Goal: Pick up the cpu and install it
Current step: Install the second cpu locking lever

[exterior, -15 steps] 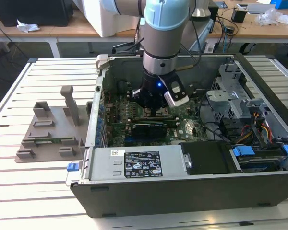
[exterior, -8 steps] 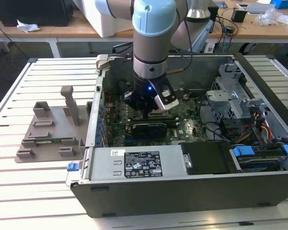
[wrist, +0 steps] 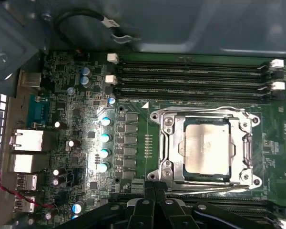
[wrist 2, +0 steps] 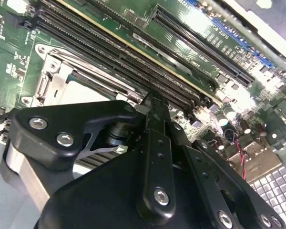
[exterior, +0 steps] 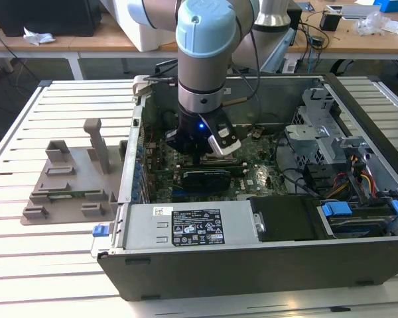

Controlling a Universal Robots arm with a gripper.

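Your arm reaches down into the open computer case [exterior: 265,265], with the gripper [exterior: 209,156] low over the green motherboard [exterior: 252,179] in the exterior view. In the first wrist view the cpu [wrist: 206,150] lies flat inside its metal socket frame [wrist: 164,143], silver top facing up, just beside the rows of memory slots [wrist: 190,78]. Your gripper [wrist: 155,188] sits at the socket's edge, its fingers [wrist 2: 155,112] pressed together with nothing between them and apart from the chip. On the slatted table, to the exterior view's left of the case, rests a grey plastic tray [exterior: 69,192].
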